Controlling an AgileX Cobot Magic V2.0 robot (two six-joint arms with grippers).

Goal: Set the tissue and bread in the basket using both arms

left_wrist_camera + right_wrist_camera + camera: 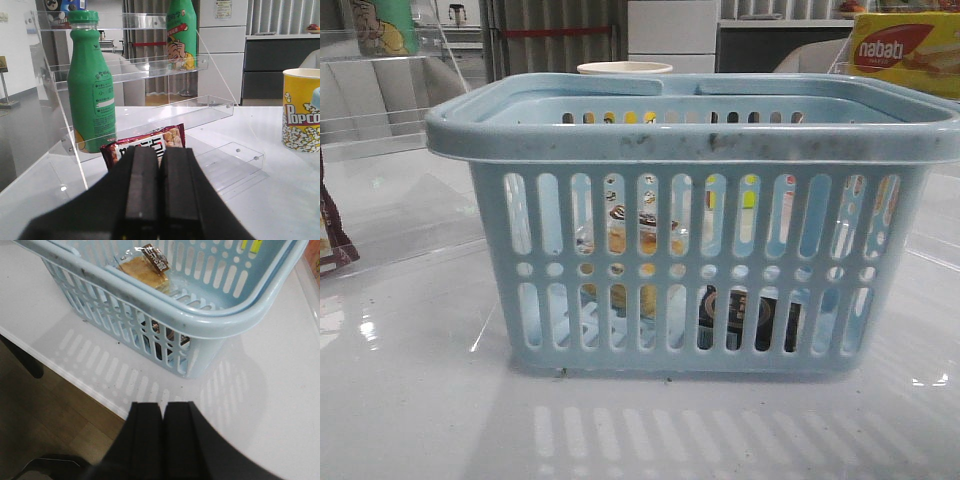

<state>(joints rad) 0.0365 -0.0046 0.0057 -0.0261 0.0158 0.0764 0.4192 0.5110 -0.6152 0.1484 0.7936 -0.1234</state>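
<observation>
Bread (142, 271), a yellowish-brown piece in a clear plastic wrapper with a dark label strip, lies on the floor of the large light-blue slotted plastic basket (690, 135), toward its left side. The small flat black tissue pack (735, 318) with pale printing rests in the same basket, low against the near wall on the right, showing through the slots. The basket stands on the glossy white worktop (420, 400).

Both arms are clear of it. The left hand (160, 185) has its black fingers pressed together with nothing between them, pointing at a dark red-brown snack packet (145, 145) beside a green plastic bottle (91, 85) on a clear acrylic shelf (150, 70). The right hand (161, 440) is likewise closed and empty, hanging over the worktop's near edge, apart from the basket.
</observation>
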